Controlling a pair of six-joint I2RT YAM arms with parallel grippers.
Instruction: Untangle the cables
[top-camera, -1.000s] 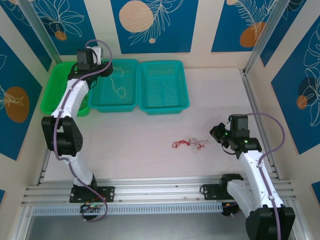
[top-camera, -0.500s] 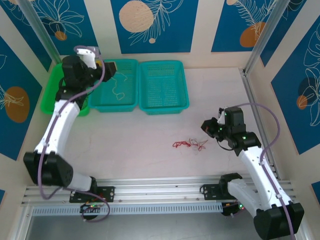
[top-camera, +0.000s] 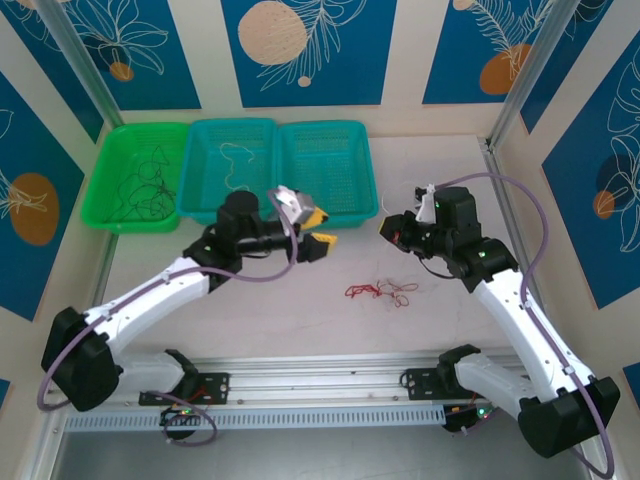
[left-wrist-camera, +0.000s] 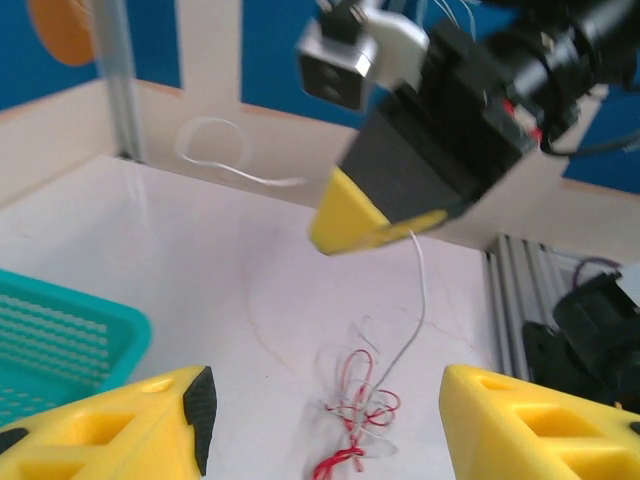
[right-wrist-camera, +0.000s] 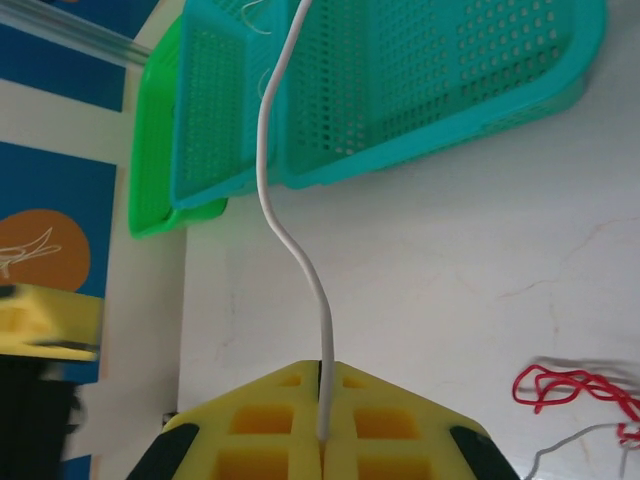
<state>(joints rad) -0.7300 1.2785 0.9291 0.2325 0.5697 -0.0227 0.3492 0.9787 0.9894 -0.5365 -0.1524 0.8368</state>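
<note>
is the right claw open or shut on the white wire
Shut: the right claw is pressed closed, with the white cable pinched in the seam and rising out of it.

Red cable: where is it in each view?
Top external: red cable just right of centre.
Left wrist: bottom centre.
Right wrist: lower right corner.
Shared landmark: the teal basket nearest it.

— Walls?
— Cream walls (top-camera: 195, 50) on three sides, with blue leaf-print panels (top-camera: 330, 60) and orange discs (top-camera: 272, 32).
— Furniture?
— One white table (top-camera: 300, 325); metal posts (top-camera: 537, 62) at rear corners; metal rail (top-camera: 320, 375) along near edge.
</note>
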